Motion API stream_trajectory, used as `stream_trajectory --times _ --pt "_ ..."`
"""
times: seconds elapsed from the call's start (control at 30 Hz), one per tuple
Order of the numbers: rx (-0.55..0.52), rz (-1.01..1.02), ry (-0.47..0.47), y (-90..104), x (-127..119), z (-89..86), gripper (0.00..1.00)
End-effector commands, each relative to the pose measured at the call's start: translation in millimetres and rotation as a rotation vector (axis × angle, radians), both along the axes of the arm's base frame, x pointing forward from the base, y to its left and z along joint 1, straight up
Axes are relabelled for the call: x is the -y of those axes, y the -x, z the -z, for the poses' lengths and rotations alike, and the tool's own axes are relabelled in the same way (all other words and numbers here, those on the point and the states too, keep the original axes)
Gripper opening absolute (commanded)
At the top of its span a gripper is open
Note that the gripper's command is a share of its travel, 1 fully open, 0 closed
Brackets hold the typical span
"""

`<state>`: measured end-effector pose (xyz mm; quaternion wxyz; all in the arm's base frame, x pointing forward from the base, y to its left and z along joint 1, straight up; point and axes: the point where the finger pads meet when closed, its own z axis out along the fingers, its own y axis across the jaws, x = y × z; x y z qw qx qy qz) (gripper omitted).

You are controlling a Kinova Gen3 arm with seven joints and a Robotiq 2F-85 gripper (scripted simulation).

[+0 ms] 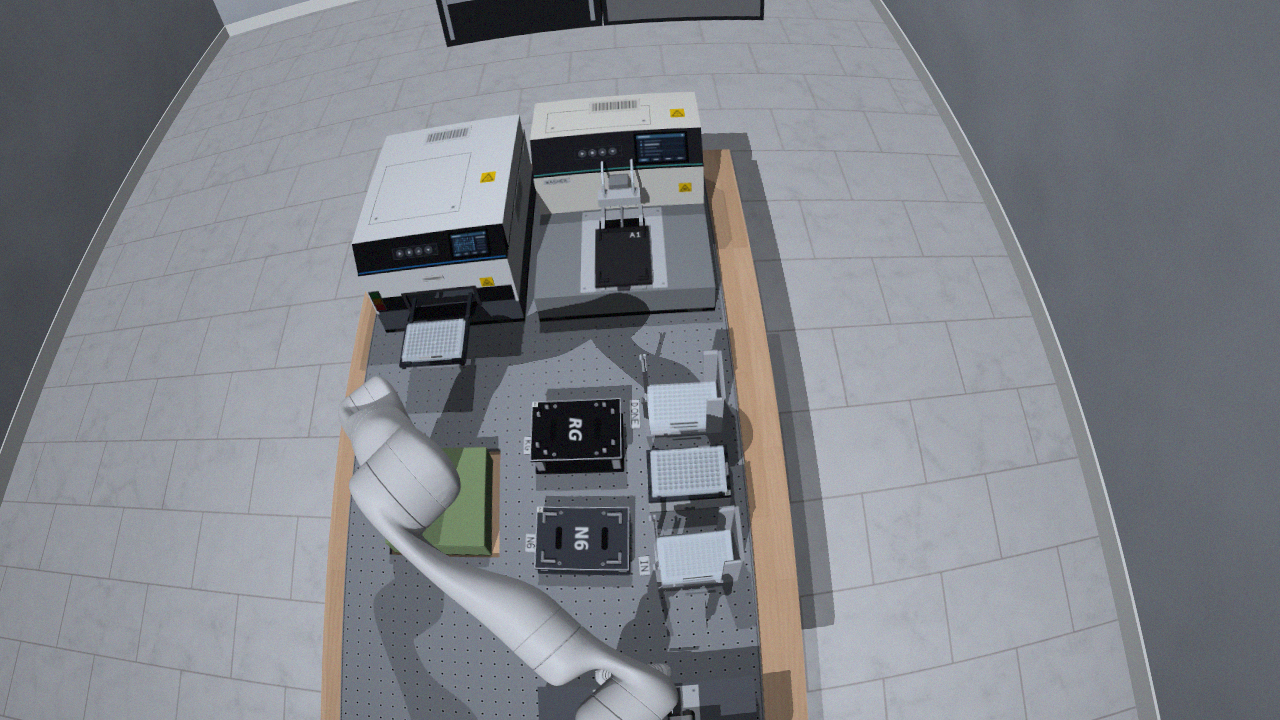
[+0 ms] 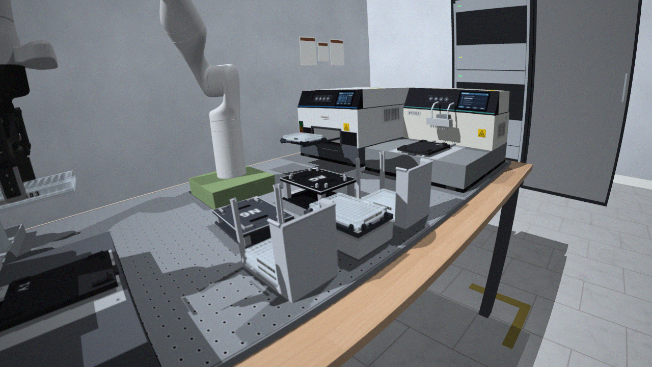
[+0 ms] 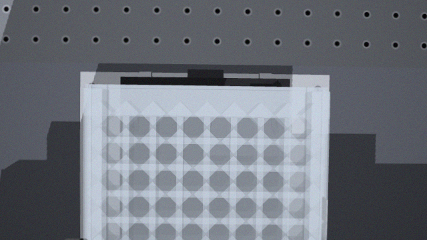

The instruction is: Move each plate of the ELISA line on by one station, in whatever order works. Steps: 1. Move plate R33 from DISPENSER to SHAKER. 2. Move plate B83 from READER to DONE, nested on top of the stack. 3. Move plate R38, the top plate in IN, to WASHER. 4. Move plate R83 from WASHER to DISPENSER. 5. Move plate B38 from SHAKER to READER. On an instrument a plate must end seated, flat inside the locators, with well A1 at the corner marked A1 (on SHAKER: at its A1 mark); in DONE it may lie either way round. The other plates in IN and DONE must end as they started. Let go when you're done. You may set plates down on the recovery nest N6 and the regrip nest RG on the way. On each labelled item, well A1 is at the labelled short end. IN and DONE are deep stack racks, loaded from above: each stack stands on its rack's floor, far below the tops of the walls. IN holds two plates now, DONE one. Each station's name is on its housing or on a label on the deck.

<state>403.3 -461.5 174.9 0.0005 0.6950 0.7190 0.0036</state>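
You have the claw [image 2: 15,189] at the far left edge of the exterior view, clamped on a clear plate [image 2: 45,182]. The fingers stand wide across the plate's width. The plate hangs level in the air, off the tabletop [image 2: 150,273]. Its end label is only partly readable, and the last character looks like a 3.

Below it in the exterior view sits a grey housing with a black nest [image 2: 54,287] marked A1, and no plate lies in that nest. In the wrist view the plate [image 3: 205,160] fills most of the picture. A strip of dark nest [image 3: 205,78] and pale housing shows just past its far edge.

From the top view, the claw itself is hidden under the arm's wrist at the bottom edge. The WASHER nest [image 1: 623,255] shows bare black with its A1 mark. One plate rests on the tray [image 1: 434,340] in front of the left instrument. Another plate [image 1: 687,471] sits between the DONE rack [image 1: 723,394] and the IN rack [image 1: 739,537]. RG [image 1: 575,429] and N6 [image 1: 581,537] carry no plate.
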Motion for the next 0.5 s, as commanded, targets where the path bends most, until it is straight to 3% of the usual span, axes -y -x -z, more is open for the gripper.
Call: stream_trajectory --times 0.0,0.47 --pt "0.000 0.000 0.000 0.3 0.9 0.0 0.94" --pt "0.000 -0.002 0.002 0.5 2.2 5.0 0.94"
